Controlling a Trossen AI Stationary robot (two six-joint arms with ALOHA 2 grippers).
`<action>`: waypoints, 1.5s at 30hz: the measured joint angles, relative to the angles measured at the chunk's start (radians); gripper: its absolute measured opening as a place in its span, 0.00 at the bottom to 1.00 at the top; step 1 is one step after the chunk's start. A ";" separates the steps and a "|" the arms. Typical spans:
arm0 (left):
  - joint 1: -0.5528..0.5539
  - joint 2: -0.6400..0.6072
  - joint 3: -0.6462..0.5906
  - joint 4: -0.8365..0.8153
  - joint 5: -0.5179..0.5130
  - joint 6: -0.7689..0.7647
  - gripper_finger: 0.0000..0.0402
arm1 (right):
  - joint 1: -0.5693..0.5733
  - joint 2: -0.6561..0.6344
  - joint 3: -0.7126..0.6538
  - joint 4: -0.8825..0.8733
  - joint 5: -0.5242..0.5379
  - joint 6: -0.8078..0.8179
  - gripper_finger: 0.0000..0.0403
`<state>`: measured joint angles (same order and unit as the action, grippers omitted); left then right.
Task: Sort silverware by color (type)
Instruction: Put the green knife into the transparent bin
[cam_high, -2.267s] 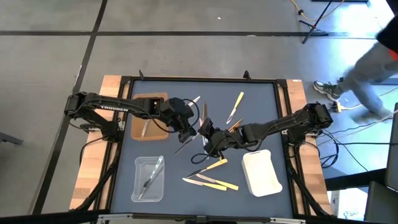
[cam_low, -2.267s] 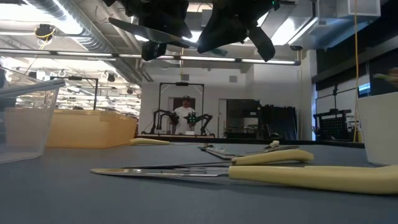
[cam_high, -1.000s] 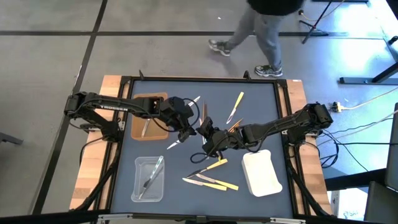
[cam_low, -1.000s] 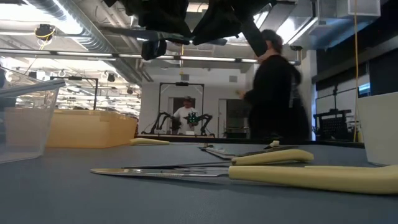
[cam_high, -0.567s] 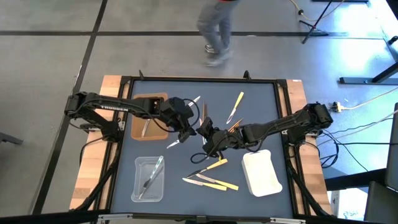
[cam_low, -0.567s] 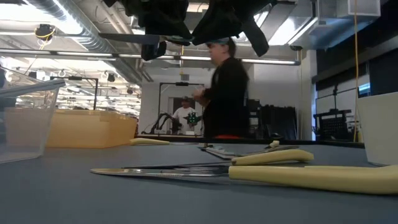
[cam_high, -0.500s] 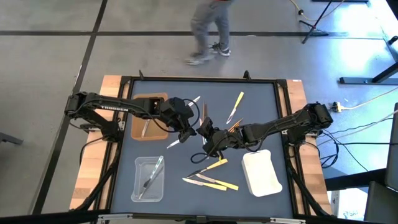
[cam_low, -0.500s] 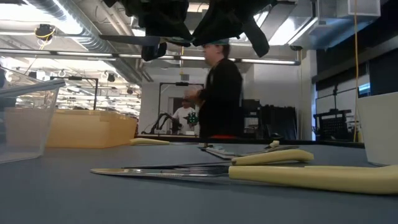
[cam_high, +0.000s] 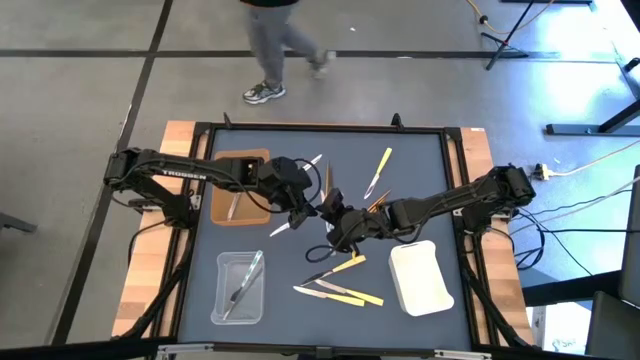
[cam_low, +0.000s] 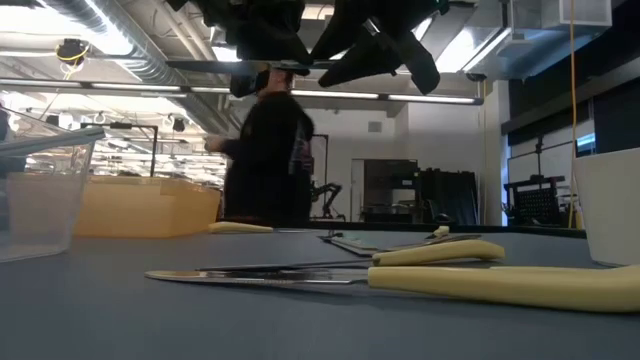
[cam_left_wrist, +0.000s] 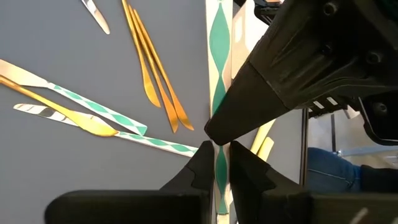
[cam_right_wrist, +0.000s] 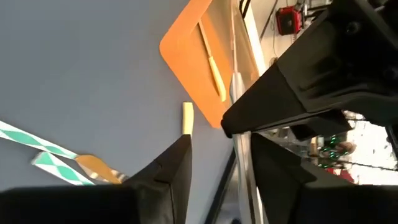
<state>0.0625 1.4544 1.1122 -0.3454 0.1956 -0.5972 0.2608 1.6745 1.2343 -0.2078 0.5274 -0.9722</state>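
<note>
Your table (cam_high: 200, 300) is dark blue-grey, with both arms meeting above its middle. Around them sit 3 trays: a brown tray (cam_high: 256, 213) by the left arm holding 1 tan utensil, a clear tray (cam_high: 225, 298) toward the front left holding utensils, and a white tray (cam_high: 418, 277) at the front right.

The left gripper (cam_left_wrist: 216, 153) has its fingers pinched nearly together on a green-and-white wrapped utensil (cam_left_wrist: 219, 106), lifted off the table at centre. The right gripper (cam_right_wrist: 221, 155) comes in from the opposite side, almost touching the left one; its fingers stand partly apart with that same slim utensil running between them, and you cannot tell whether they press on it.

The rest of the silverware lies loose. Pale yellow pieces (cam_high: 340, 292) cluster at the front between the clear and white trays, 1 yellow knife (cam_high: 378, 170) lies near the far edge, and gold metal ones (cam_left_wrist: 154, 71) lie under the grippers.

A person (cam_low: 262, 150) walks past beyond the table's far edge.
</note>
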 joint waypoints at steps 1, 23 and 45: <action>0.000 0.000 0.000 0.000 -0.003 0.000 0.06 | 0.005 0.000 0.000 -0.004 0.000 0.003 0.37; 0.023 -0.022 0.001 -0.054 -0.153 0.015 0.06 | 0.141 -0.050 -0.002 -0.389 0.239 0.356 0.37; -0.544 -0.111 0.001 -0.392 -0.630 -0.520 0.06 | 0.103 -0.095 -0.002 -0.575 0.146 0.609 0.37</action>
<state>-0.4814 1.3435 1.1133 -0.7376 -0.4339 -1.1173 0.3638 1.5791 1.2324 -0.7831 0.6730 -0.3629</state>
